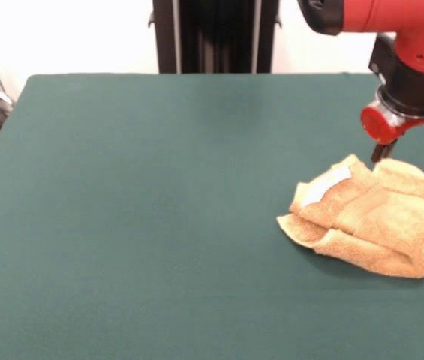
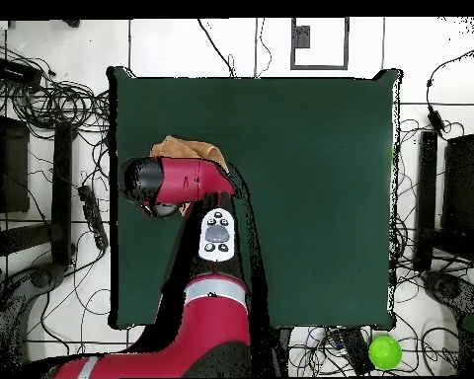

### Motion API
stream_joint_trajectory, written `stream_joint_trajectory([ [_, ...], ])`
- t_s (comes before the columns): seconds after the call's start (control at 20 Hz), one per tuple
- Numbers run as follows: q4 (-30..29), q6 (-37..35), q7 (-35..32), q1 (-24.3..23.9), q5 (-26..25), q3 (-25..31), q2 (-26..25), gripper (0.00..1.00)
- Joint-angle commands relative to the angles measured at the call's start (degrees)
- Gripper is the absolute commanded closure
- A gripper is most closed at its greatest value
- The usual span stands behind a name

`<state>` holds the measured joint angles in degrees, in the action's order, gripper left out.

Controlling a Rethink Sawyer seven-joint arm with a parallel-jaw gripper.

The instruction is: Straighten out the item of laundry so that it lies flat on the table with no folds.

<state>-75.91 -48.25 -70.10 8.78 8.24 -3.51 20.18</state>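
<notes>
While the table spreads bare green at left, the towel sits bunched at the front view's right.
Its white label faces up; the gripper seems to touch its far edge, spread of fingers impossible to tell.

One towel, one table, one robot arm

A single golden-orange towel with one white label lies bunched on the one green-topped table; one red and black arm with its one gripper reaches over it, and one green ball sits on the floor among many loose cables
</notes>
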Motion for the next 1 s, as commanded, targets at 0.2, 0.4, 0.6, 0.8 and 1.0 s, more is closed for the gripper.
stream_joint_trajectory([
  [0.2, 3.0, -7.5, -12.3, 0.5, 0.2, 2.6, -2.7, 1.0],
  [0.4, 3.6, -7.1, -12.2, 0.2, 0.4, 2.9, -3.0, 1.0],
  [0.6, 4.6, -6.4, -11.9, -0.2, 0.7, 3.8, -4.0, 1.0],
  [0.8, 11.1, -9.0, -11.1, -0.1, 0.8, 4.8, -7.9, 1.0],
  [1.0, 16.1, -9.6, -8.2, -0.7, 1.0, 7.1, -10.8, 1.0],
])
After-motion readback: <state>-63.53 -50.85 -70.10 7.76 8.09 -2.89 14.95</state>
